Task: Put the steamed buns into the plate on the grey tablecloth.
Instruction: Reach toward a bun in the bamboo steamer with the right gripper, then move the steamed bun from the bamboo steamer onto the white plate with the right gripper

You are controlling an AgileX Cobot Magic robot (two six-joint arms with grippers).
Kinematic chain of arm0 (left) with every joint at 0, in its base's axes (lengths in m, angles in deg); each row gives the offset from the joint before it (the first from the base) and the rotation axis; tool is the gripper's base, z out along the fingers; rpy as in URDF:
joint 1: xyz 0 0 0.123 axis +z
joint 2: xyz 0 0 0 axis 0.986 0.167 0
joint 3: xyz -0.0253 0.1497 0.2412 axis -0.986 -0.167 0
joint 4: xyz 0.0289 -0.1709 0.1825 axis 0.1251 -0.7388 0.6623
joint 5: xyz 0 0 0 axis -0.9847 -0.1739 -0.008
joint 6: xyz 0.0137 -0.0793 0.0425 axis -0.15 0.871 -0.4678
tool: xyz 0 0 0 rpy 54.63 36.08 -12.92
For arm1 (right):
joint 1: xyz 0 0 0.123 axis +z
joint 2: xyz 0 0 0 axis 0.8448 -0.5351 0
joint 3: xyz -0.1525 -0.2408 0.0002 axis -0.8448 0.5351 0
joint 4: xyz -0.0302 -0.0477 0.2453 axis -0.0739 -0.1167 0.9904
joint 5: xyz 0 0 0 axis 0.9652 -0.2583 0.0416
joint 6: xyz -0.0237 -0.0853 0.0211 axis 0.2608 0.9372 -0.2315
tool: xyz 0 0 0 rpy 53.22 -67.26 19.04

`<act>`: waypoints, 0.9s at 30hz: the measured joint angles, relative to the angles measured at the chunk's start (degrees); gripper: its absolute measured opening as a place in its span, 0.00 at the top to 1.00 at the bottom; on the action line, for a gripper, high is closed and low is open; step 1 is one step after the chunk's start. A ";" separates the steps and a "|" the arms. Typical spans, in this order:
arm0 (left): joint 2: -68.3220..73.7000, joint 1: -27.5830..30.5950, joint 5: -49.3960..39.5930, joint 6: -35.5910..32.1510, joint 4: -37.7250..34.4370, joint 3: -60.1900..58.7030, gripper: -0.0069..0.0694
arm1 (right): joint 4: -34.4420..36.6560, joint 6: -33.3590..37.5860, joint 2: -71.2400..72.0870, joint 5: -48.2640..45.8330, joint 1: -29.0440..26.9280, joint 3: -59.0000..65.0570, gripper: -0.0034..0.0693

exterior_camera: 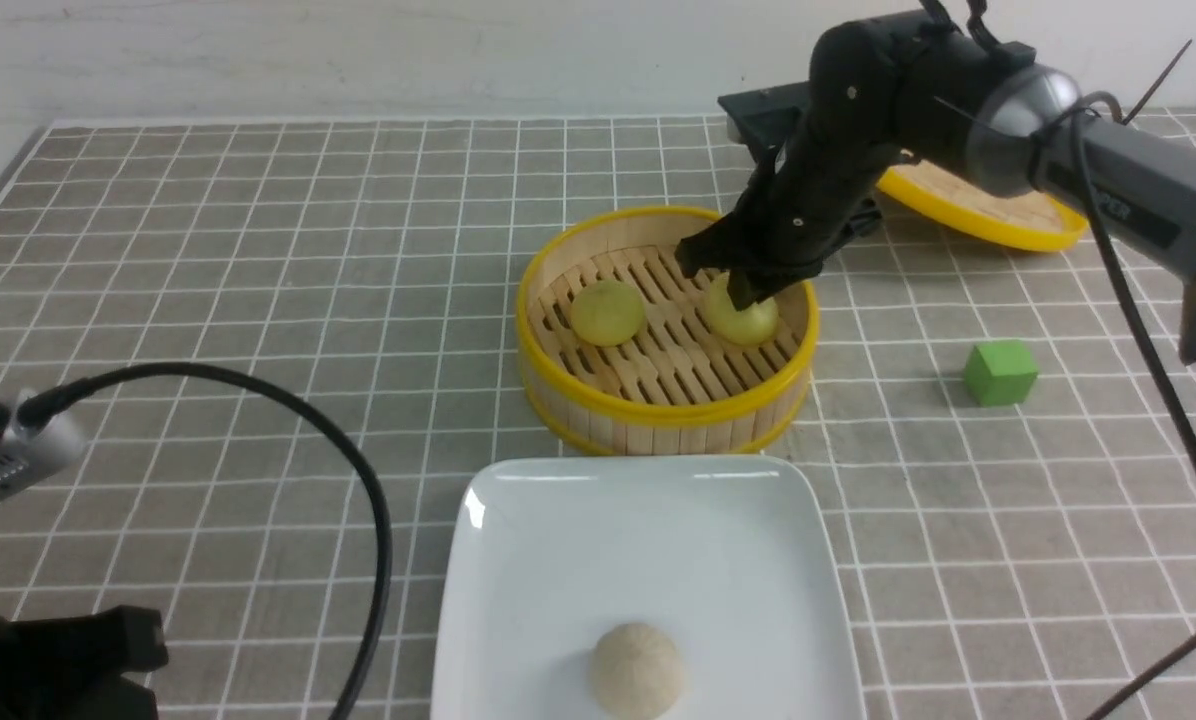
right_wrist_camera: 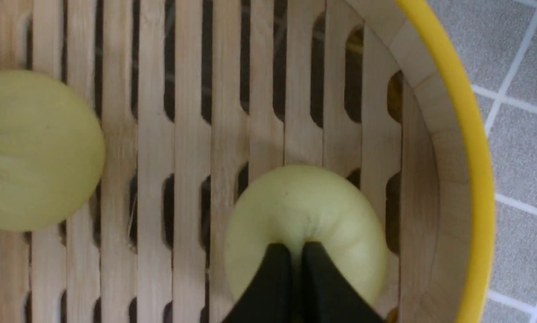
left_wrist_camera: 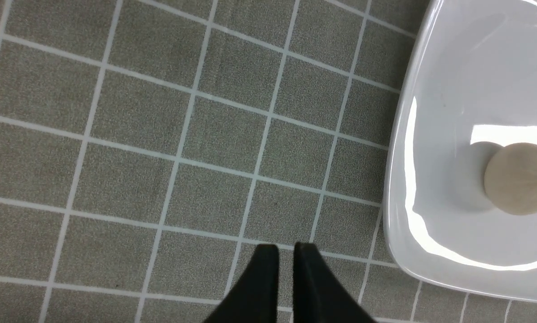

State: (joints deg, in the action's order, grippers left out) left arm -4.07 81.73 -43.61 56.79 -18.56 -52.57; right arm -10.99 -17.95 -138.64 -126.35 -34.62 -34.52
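Observation:
Two pale yellow steamed buns lie in the round yellow-rimmed bamboo steamer (exterior_camera: 558, 375): one on its left (exterior_camera: 607, 312), one on its right (exterior_camera: 748, 320). My right gripper (exterior_camera: 750, 290) reaches down into the steamer. In the right wrist view its fingers (right_wrist_camera: 275, 273) are pressed together, pinching the dimpled top of the right bun (right_wrist_camera: 322, 211); the other bun (right_wrist_camera: 35, 152) lies apart. The white square plate (exterior_camera: 518, 560) sits on the grey tablecloth (exterior_camera: 258, 250) in front of the steamer. My left gripper (left_wrist_camera: 286, 249) is shut and empty over the cloth beside the plate (left_wrist_camera: 401, 148).
A greyish-beige bun (exterior_camera: 637, 668) lies in the plate near its front edge and shows in the left wrist view (left_wrist_camera: 520, 178). The steamer's flat lid (exterior_camera: 998, 215) lies at the back right. A green cube (exterior_camera: 1000, 372) sits right of the steamer. A black cable (exterior_camera: 358, 480) loops at the left.

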 joint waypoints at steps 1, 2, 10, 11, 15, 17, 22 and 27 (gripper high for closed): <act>0.00 0.00 0.00 0.00 0.05 0.00 0.80 | 0.00 0.20 0.77 -1.10 0.00 0.00 0.95; 0.00 0.00 0.00 0.00 0.05 0.00 0.80 | 0.00 0.41 2.16 -2.75 0.00 0.00 0.95; 0.00 0.00 0.19 0.00 0.33 0.00 0.79 | 9.04 1.53 19.81 -12.95 0.25 3.09 0.95; 0.00 0.00 0.19 0.00 0.75 0.00 0.79 | 10.95 1.70 22.64 -12.89 0.86 6.09 0.95; 0.00 0.00 0.26 0.00 1.78 0.00 0.79 | 14.71 3.87 30.88 -13.15 5.38 19.10 0.95; 0.00 0.00 0.38 0.00 2.38 0.00 0.78 | 15.18 5.31 33.48 -13.46 8.79 29.48 0.94; 0.00 0.00 1.55 0.00 2.72 0.00 0.77 | 13.91 5.74 33.59 -3.83 13.80 45.78 0.93; 0.13 0.00 3.01 0.00 1.22 0.19 0.75 | 11.76 5.80 31.73 7.97 16.07 51.31 0.79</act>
State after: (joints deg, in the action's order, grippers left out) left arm -3.94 81.73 -40.60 56.79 -17.34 -52.39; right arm 0.77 -12.14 -106.91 -118.38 -18.55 16.80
